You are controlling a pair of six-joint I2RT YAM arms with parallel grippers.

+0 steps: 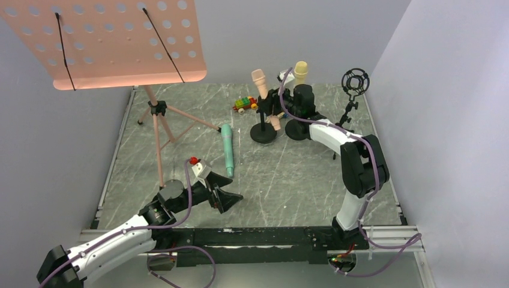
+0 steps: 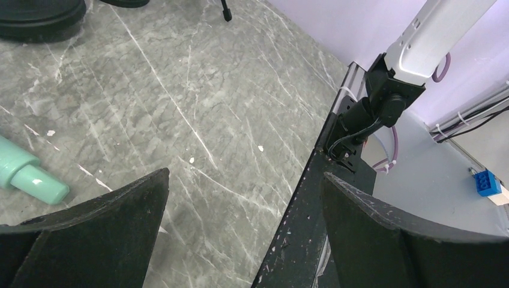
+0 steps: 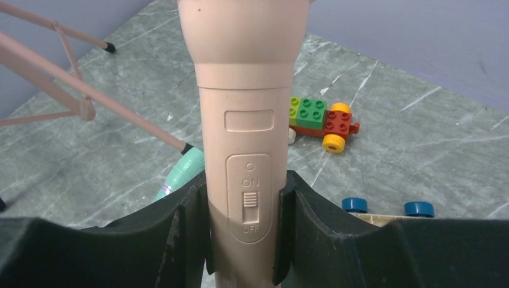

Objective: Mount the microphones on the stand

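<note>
Item: peach-pink microphone (image 3: 243, 90), far centre, pinched at its switch by the right gripper (image 3: 243, 237). You probably need a firm, squeezed grip while seating it in the stand (image 1: 263, 135).

Left gripper (image 1: 234, 187): spread, empty, near the mint-green microphone (image 1: 227, 150) lying flat.

Surface: scratched grey marbled table (image 1: 288, 180). Room: lilac walls (image 1: 444, 120).

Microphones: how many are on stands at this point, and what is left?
The yellow microphone looks seated upright in a stand. The right gripper is shut on the pink microphone at a second stand; fully clipped or not, I cannot tell. The green microphone lies on the table, near the open left gripper; the ring holder is empty.
</note>
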